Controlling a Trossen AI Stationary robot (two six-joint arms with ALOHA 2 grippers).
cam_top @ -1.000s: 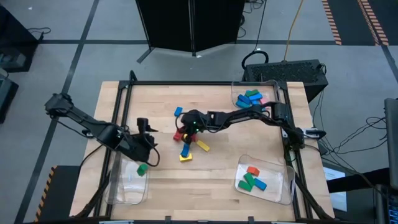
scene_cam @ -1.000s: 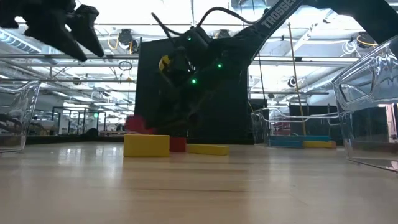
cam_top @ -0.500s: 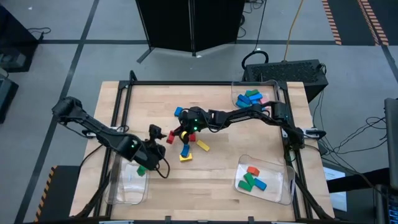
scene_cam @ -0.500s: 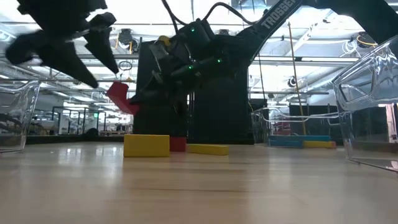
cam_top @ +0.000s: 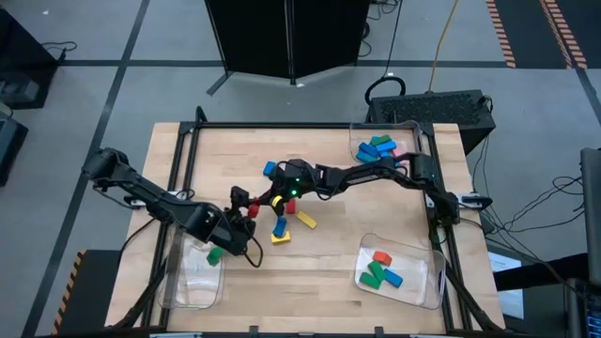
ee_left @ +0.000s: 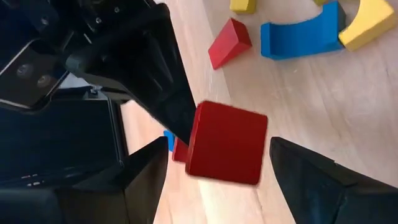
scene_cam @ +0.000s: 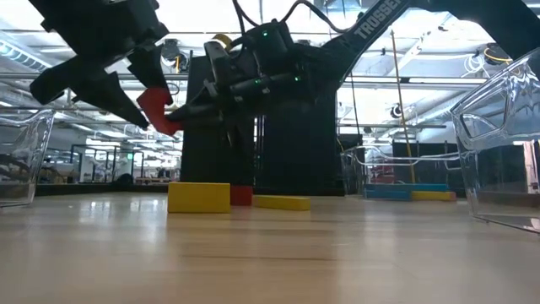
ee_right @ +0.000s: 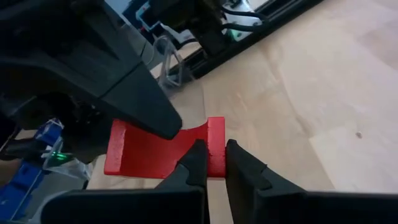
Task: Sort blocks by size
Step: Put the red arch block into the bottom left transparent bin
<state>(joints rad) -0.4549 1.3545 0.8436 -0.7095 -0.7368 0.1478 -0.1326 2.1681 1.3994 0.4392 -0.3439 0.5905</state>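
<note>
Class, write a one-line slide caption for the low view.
Right gripper holds red block aloft between open left gripper's fingers.

a red block (scene_cam: 156, 110) hangs in the air above the table; yellow (scene_cam: 198, 197), red and blue blocks lie below.

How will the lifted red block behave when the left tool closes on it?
The red block looks rigid with flat faces, so the open left tool should clamp it squarely. Pinched at one edge by the right tool, it may pivot.
</note>
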